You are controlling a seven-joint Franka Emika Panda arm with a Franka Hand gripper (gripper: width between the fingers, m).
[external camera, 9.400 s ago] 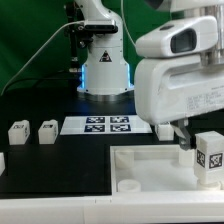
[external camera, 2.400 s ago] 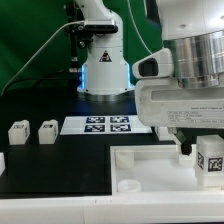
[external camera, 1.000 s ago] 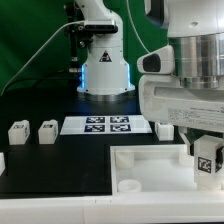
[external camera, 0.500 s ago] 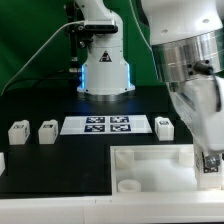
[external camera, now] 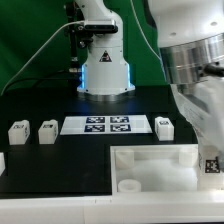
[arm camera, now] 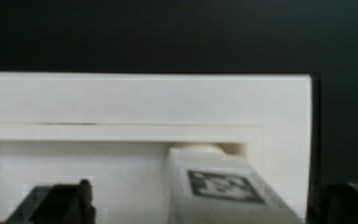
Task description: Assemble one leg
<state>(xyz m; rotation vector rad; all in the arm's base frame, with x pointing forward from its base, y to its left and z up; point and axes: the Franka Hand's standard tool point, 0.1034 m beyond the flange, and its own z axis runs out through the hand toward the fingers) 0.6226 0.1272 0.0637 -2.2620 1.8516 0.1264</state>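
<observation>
A white leg [external camera: 213, 165] with a black-and-white tag stands at the large white tray-like piece [external camera: 150, 153], at its corner on the exterior view's right edge. My gripper [external camera: 207, 152] is right above it, mostly hidden by the arm. In the wrist view the leg [arm camera: 217, 180] rises between my two dark fingers [arm camera: 60, 203], with a gap on each side, so the gripper [arm camera: 208, 198] is open around it. The tray piece's rim [arm camera: 140, 100] fills the wrist view behind the leg. Whether the leg is seated in the piece is hidden.
Two loose legs [external camera: 18, 132] [external camera: 47, 131] lie at the exterior view's left, a further one [external camera: 2, 160] shows at the left edge, and one [external camera: 165, 126] lies by the marker board [external camera: 105, 125]. The robot base [external camera: 105, 70] stands behind.
The arm has turned and come down. The leg was already standing at the tray piece's right corner. The jaws now stand apart from the leg.
</observation>
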